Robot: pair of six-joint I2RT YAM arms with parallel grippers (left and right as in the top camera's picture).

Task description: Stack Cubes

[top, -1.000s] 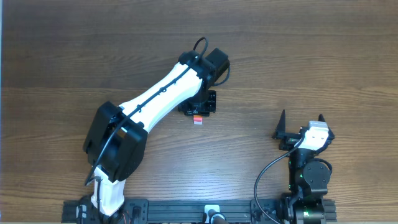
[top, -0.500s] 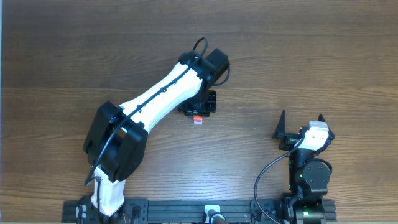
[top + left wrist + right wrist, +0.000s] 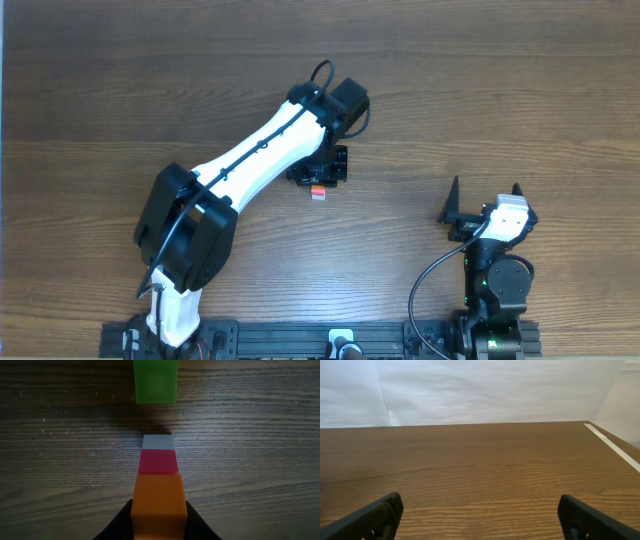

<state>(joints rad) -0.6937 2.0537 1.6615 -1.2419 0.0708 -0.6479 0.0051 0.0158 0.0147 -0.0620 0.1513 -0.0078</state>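
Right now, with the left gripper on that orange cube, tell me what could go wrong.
1. The left gripper is shut on the orange cube, apparently atop the red cube and grey cube; opening unevenly could topple this narrow column.
2. The green cube lies apart on the wooden table; adding it would make the stack likelier to tip.

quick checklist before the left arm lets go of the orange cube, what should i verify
1. Grip: orange cube clamped in the left tool: ok
2. Alignment: orange cube in line with the red cube and grey cube beneath: ok
3. Seating: orange cube flat on the red cube: cannot tell
4. Clearance: green cube apart from the other three: ok
5. Other arm: right tool open, far from the cubes: ok
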